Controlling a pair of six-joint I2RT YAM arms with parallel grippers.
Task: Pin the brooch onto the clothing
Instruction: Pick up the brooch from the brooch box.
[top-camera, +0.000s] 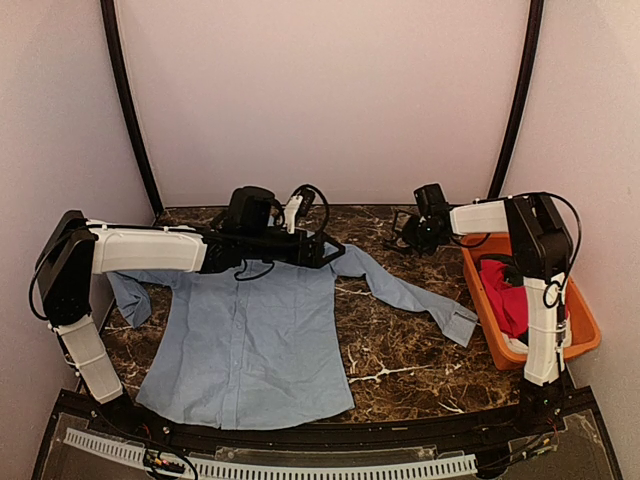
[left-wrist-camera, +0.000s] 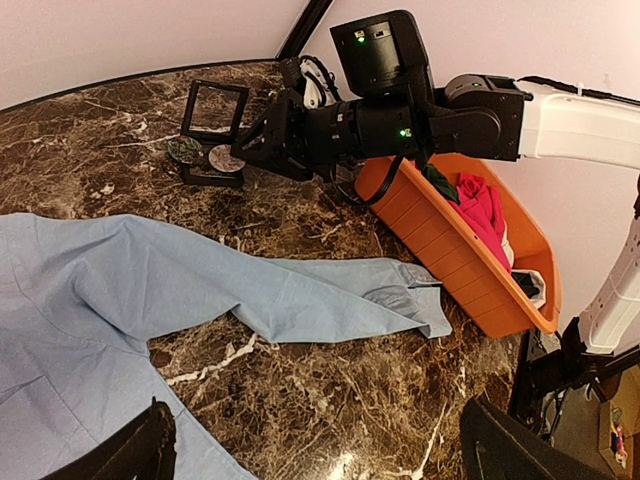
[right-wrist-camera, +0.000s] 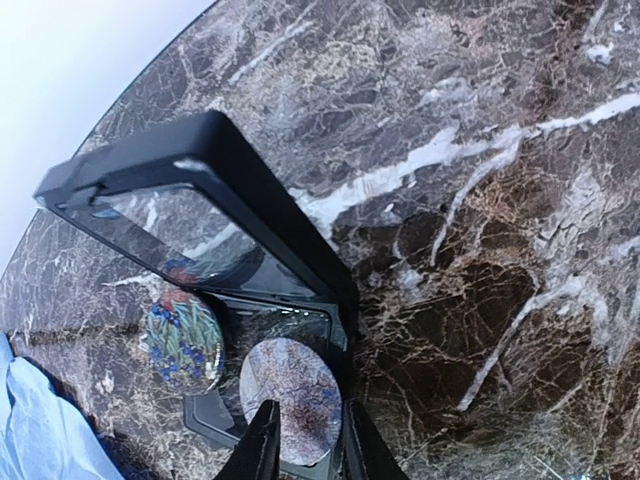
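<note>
**Left arm** (top-camera: 150, 250): reaches from its base at the near left and runs level across the far part of the table (top-camera: 400, 340), above the collar end of the shirt (top-camera: 250, 340).

**Right arm** (top-camera: 530, 260): rises upright beside the bin (top-camera: 485, 310), then bends at the top and reaches left and down to the case (right-wrist-camera: 280, 215) at the far edge of the table.

**Bin**: orange and oblong, at the right side of the table. It holds a red garment (top-camera: 505, 295), bunched up.

**Case**: black frame with a clear lid standing open. The pale brooch (right-wrist-camera: 290, 385) lies in its base. The floral brooch (right-wrist-camera: 183, 340) lies just beside it, at the open side of the case.

**Left gripper** (left-wrist-camera: 320, 410): fingers spread wide, with nothing between them. It hangs over the shirt's shoulder near the outstretched sleeve.

**Right gripper** (right-wrist-camera: 308, 410): fingers drawn close together at the near rim of the pale brooch, one overlapping the disc and the other at its edge. They do not clamp it yet.

**Shirt**: light blue, laid flat and front up on the left and middle of the table. One sleeve stretches toward the bin, its cuff near the bin's wall. It lies apart from the case and both brooches.
</note>
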